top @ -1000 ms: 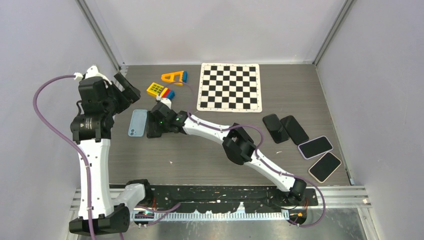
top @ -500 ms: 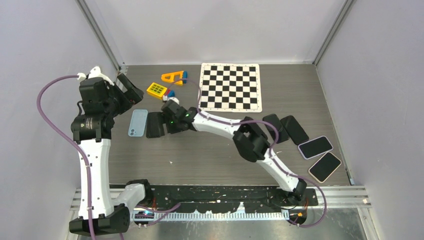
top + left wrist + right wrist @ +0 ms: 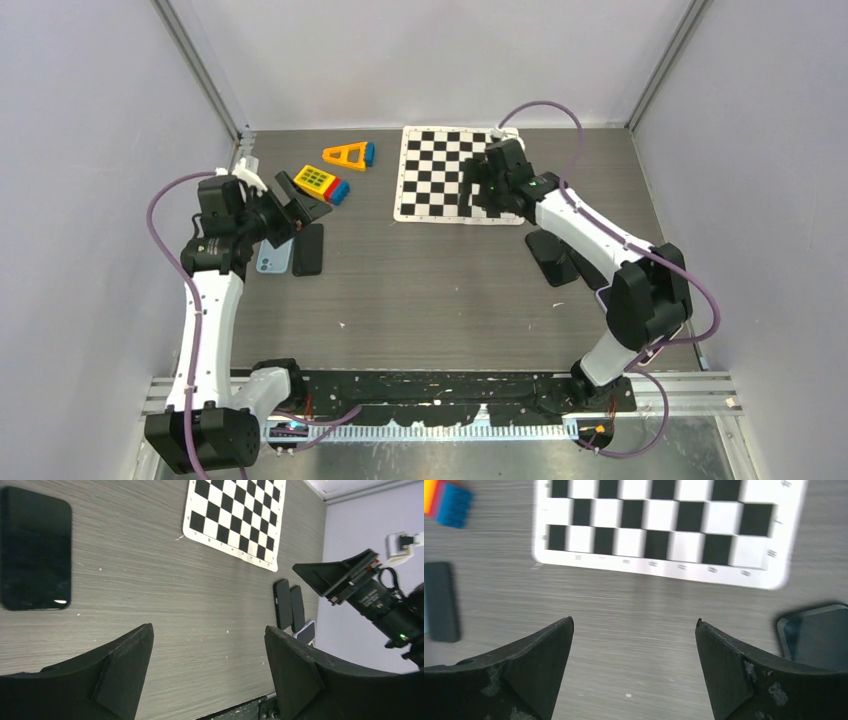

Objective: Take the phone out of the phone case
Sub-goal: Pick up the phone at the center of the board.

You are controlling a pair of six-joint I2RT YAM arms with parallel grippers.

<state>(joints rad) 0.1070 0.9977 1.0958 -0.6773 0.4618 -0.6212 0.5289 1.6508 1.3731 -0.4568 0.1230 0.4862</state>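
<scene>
Near edge, top view: both arm bases at the bottom of the frame, grey worktop (image 3: 420,300) beyond them. Right of centre, a few spare phones (image 3: 548,258) lie flat, partly hidden under the right arm. Left of centre, the black phone (image 3: 308,249) lies flat on the worktop, screen up, fully out of the light blue case (image 3: 272,260). The case sits just beside it on the left, with its far end under the left arm. Can't tell if the two touch. Left claw (image 3: 300,205) hangs just past the phone's far end, fingers spread, nothing in it. Left wrist view agrees: gap between the fingers (image 3: 115,670) shows bare worktop, phone in the upper left of the frame. Further back, a yellow block (image 3: 315,180) and an orange triangle (image 3: 348,154). Right claw (image 3: 478,192) is well away from the phone, above the near edge of the checkerboard (image 3: 440,150) in the upper middle, spread wide and empty. Right wrist view: checkerboard across the top, phone at the far left edge, one spare phone at the right edge.
</scene>
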